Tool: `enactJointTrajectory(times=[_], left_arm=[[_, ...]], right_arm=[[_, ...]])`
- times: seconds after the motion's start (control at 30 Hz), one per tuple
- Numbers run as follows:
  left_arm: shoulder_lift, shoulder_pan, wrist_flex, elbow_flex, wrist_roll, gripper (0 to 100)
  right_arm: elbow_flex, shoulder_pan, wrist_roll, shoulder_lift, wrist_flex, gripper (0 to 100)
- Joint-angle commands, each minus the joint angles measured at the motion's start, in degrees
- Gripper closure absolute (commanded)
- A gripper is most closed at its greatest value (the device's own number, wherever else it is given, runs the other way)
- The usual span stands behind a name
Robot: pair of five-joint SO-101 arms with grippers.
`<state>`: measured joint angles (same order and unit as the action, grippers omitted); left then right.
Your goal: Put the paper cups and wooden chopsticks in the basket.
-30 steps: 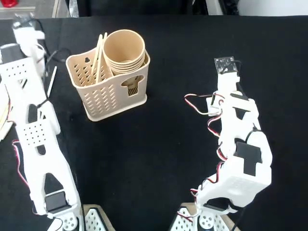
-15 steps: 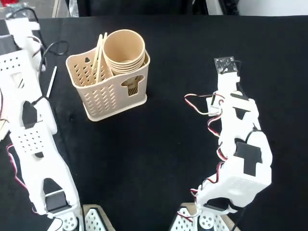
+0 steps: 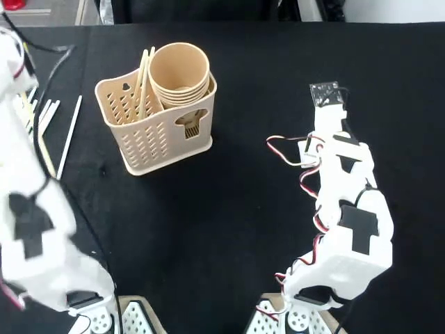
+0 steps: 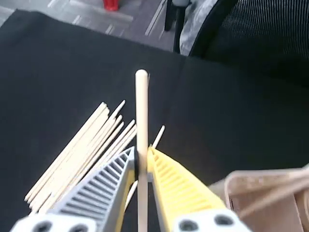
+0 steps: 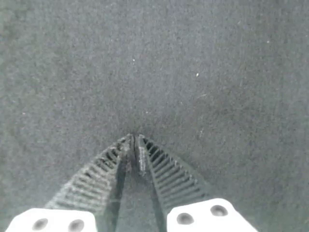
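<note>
Left wrist view has my left end effector point(image 4: 141, 155) clamped on one smooth, pale wooden chopstick point(image 4: 141, 104) above the loose sticks point(image 4: 77, 154) on the black cloth bench point(image 3: 236, 209). That slick thin rod could pivot in the ribbed jaws and snag the perforated beige plastic basket point(image 3: 156, 136) holding stacked tan paper cups point(image 3: 179, 68). My right end effector point(image 5: 133, 145) sits closed, empty.
</note>
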<state>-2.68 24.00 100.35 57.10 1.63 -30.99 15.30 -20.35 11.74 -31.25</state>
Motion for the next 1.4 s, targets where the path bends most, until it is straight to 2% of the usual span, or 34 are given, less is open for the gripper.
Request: enactJointTrajectory(times=[0.0,0.1,0.17,0.3,0.4,0.47,0.53,0.6,0.73,1.07,1.23,1.3,1.37], left_arm=[[20.84,-2.51,-5.71,-18.68,0.35,97],[35.08,-4.35,-17.32,-35.65,0.35,97],[45.54,-5.23,-28.31,-48.75,0.35,97],[66.37,-6.73,-57.58,-77.58,0.35,97],[77.8,-10.95,-82.2,-97.63,0.35,97],[82.55,-13.58,-97.93,-107.21,0.44,97],[84.4,-15.78,-109.1,-111.78,0.44,97],[84.4,-18.86,-109.98,-110.99,0.44,97],[81.49,-22.81,-102.15,-108.79,0.35,97],[56.26,-23.87,-106.9,-109.05,0.44,97],[50.73,-23.96,-106.02,-109.14,0.44,97],[50.55,-23.87,-100.84,-107.65,0.26,94],[50.02,-24.04,-93.45,-103.43,0.97,83]], right_arm=[[0.22,0.18,-0.53,-3.21,0.18,98.5],[0.22,0.18,-0.35,-3.21,0.0,98.5],[0.22,0.18,-0.35,-3.21,0.0,98.5],[0.22,0.09,-0.35,-3.21,0.0,98.5],[0.22,0.09,-0.35,-3.21,0.18,98.5],[0.22,0.09,-0.35,-3.21,0.18,98.5],[0.22,0.09,-0.35,-3.12,0.18,98.5],[0.22,0.09,-0.35,-3.12,0.18,98.5],[0.22,0.09,-0.44,-3.12,0.26,98.5],[0.22,0.09,-0.44,-3.12,0.26,98.5],[0.22,0.09,-0.53,-3.12,0.26,98.5],[0.22,0.09,-0.53,-3.12,0.26,98.5],[0.22,0.09,-0.53,-3.12,0.26,98.5]])
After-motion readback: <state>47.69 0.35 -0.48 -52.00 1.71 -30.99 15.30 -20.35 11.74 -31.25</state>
